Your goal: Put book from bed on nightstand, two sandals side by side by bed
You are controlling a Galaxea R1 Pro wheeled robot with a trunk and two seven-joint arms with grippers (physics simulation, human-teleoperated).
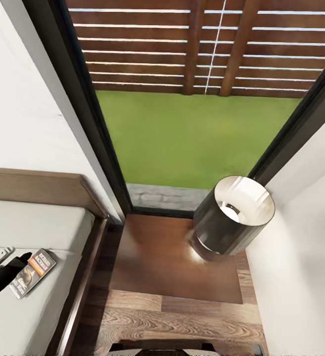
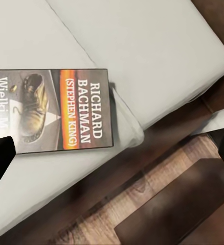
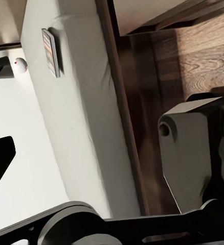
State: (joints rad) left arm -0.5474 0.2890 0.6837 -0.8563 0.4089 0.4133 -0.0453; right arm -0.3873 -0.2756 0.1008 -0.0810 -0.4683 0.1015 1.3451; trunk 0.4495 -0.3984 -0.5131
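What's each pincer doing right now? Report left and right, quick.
Left pincer: at the book on the bed; its fingers flank the book, apparently open, not gripping.
Right pincer: empty, holding nothing.

book (image 2: 56, 109) cover | "RICHARD BACHMAN (STEPHEN KING)" | title partly cut: "Wielki M"

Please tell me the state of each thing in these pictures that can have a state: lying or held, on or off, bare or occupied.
book: lying flat on the mattress, cover up, near the bed's edge, not lifted.
left gripper: at the book's edge; jaws apart in the left wrist view, not closed on it.
lamp: standing on the nightstand, appears lit.
nightstand: top bare beside the lamp.
bed: mattress carries the book.
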